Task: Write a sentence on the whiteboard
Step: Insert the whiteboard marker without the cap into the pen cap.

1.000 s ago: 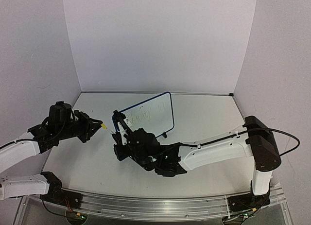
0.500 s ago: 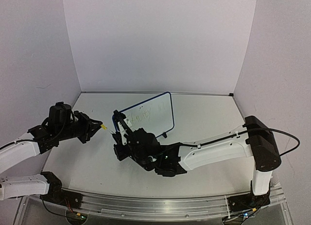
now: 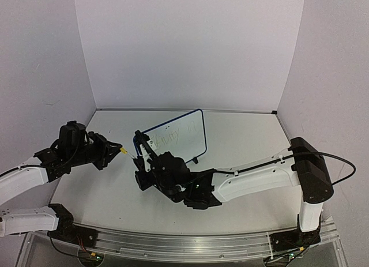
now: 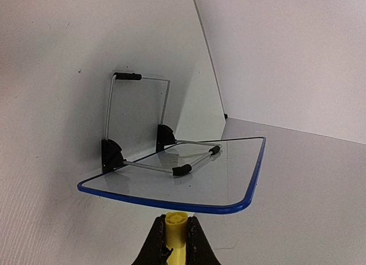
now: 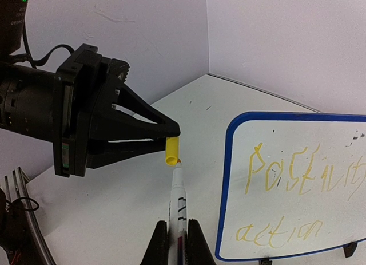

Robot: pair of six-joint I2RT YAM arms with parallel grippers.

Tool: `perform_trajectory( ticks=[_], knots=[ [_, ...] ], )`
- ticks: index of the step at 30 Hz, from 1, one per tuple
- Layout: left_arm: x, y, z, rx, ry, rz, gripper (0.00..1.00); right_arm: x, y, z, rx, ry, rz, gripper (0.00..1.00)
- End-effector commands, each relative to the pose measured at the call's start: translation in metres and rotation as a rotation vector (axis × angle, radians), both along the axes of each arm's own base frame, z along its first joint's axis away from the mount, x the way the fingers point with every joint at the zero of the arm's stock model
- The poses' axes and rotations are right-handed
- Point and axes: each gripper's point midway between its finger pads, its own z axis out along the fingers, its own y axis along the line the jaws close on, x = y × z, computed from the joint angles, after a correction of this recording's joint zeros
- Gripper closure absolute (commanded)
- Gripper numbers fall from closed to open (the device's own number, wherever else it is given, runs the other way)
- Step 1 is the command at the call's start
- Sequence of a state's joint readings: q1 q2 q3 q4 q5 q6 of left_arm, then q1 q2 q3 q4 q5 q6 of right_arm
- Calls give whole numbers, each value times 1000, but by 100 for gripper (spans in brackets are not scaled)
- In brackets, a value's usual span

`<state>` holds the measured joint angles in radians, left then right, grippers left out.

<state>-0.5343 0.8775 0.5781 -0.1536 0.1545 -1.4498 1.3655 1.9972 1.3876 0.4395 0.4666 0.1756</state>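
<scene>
The right gripper [image 5: 178, 224] is clamped tight on a white marker [image 5: 179, 196], whose tip is held at the mouth of a yellow cap [image 5: 171, 151] pinched in the closed left gripper [image 4: 174, 222]. The whiteboard [image 5: 223, 190] is propped on the table [image 3: 242, 134] just beyond the right gripper, and the sentence [image 5: 290, 174] is seen on it in two yellow lines.

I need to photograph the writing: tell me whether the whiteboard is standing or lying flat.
Standing, propped up: the whiteboard leans back on its wire stand behind, black feet on the table.
</scene>
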Motion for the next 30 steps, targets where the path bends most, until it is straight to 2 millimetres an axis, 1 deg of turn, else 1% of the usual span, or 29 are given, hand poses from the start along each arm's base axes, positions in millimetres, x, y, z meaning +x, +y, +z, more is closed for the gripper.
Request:
perform_trajectory(
  ticks=[1, 21, 30],
  knots=[
    [5, -4, 9, -30, -29, 8, 100, 2, 7, 10, 34, 0, 3, 100],
    [8, -4, 10, -39, -34, 15, 100, 0, 9, 7, 36, 10, 12, 100],
    [8, 2, 6, -33, -30, 50, 100, 1, 7, 7, 36, 12, 3, 100]
  ],
)
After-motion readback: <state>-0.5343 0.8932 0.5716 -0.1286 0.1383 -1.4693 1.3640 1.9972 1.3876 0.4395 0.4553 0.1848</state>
